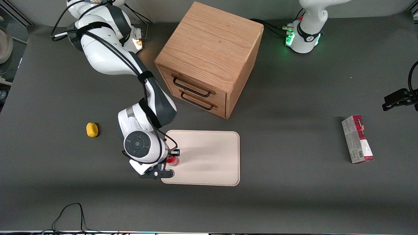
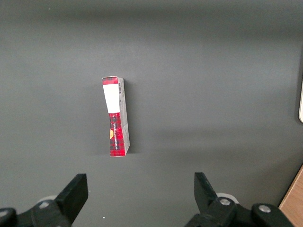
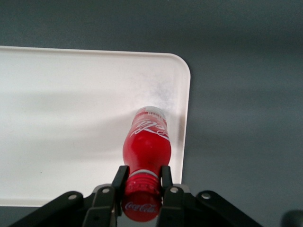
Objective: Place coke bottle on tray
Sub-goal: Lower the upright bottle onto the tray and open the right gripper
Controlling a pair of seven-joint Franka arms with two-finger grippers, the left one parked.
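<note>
The coke bottle (image 3: 147,146) is a small red bottle with a red cap and white script. It stands upright with its base on the pale cream tray (image 3: 71,118), near the tray's edge toward the working arm's end. My gripper (image 3: 142,176) is shut on the bottle's neck just under the cap, one finger on each side. In the front view the gripper (image 1: 169,161) hangs over that same tray edge (image 1: 209,176), and only a bit of the red bottle (image 1: 173,161) shows beneath it.
A wooden cabinet (image 1: 209,55) with two drawers stands farther from the front camera than the tray. A yellow lump (image 1: 92,129) lies toward the working arm's end. A red-and-grey carton (image 1: 357,139) lies toward the parked arm's end, also in the left wrist view (image 2: 116,117).
</note>
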